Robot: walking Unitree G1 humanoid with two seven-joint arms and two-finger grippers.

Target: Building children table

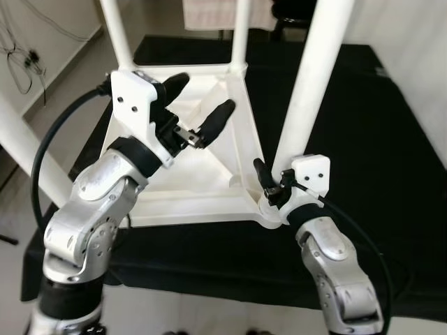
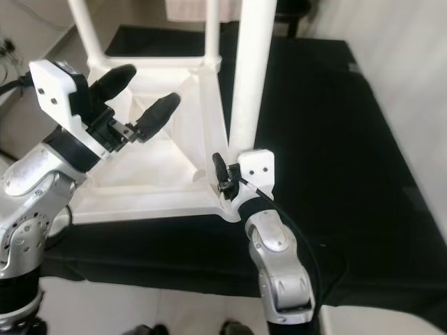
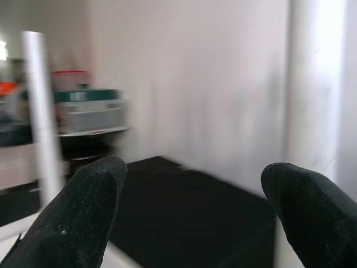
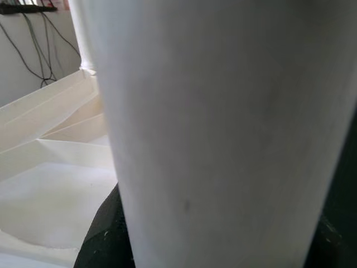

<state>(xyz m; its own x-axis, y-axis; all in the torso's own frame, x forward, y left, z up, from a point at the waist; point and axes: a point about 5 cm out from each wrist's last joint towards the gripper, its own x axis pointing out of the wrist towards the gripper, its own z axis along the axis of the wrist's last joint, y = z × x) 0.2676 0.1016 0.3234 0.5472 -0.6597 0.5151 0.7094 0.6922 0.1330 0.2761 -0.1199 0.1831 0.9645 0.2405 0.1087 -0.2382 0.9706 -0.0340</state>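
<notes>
The white children's table top (image 1: 188, 174) lies upside down on the black-covered work surface (image 1: 363, 139), underside up, so that the corner sockets face you and the legs can be seated from above. Four white legs rise from the corners.

Your right gripper (image 1: 269, 183) sits at the base of the near-right leg (image 1: 311, 84), at the near-right corner of the table top. One black finger (image 1: 260, 171) shows against the left side of the leg. In the right wrist view the leg (image 4: 223, 134) fills the space directly ahead, with dark finger material at its foot, so the gripper appears closed around the leg. Judge this as a hold low down, next to the socket, where the leg can be steadied or turned with least leverage against the joint.

Your left gripper (image 1: 202, 105) hovers above the middle of the underside, fingers spread wide and holding nothing. The left wrist view shows both fingertips (image 3: 83, 206) apart with open air between them. Its position suggests readiness to take the same near-right leg higher up.
</notes>
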